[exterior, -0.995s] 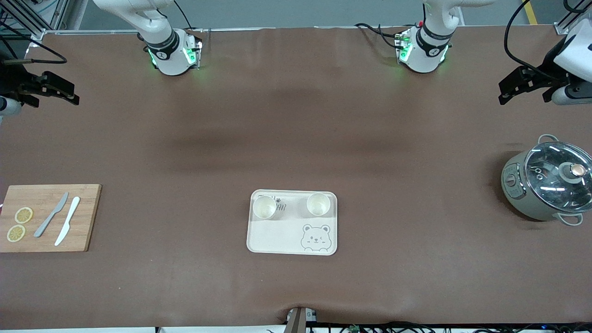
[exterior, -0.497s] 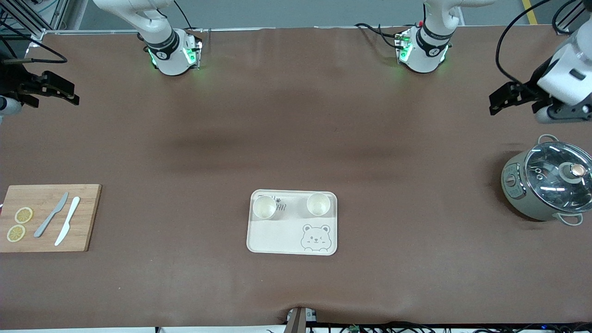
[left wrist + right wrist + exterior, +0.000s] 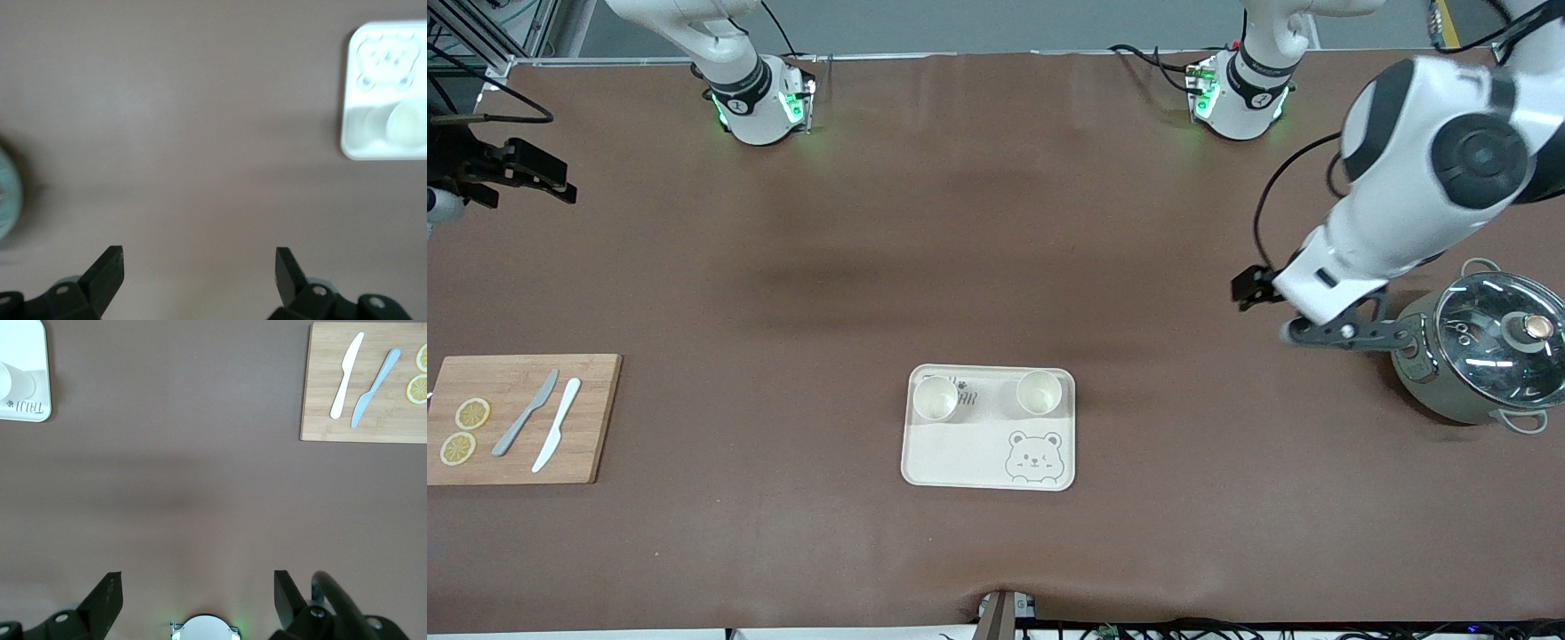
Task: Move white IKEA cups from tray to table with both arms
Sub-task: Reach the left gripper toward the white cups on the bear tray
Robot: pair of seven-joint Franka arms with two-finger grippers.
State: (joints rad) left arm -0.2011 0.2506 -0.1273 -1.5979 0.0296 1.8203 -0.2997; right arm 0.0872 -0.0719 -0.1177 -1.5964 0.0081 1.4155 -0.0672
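Note:
Two white IKEA cups [image 3: 935, 399] [image 3: 1039, 393] stand upright on the bear-printed tray [image 3: 951, 458], side by side along the tray's edge farther from the front camera. The left wrist view shows part of the tray [image 3: 348, 100] with one cup [image 3: 408, 125] [image 3: 375, 123], blurred. My left gripper [image 3: 1247, 289] [image 3: 199, 263] hangs open and empty over bare table between the pot and the tray. My right gripper [image 3: 565, 182] [image 3: 198, 587] waits open and empty at the right arm's end of the table. One cup [image 3: 15, 381] and a tray corner [image 3: 33, 343] show in the right wrist view.
A grey-green pot with a glass lid [image 3: 1480, 356] stands at the left arm's end, close by the left wrist. A wooden cutting board [image 3: 525, 418] [image 3: 363, 383] with two knives and lemon slices lies at the right arm's end.
The left arm has swung in from the table's end toward the middle, and its gripper has come down beside the pot. The right arm has barely moved. Both cups stay on the tray.

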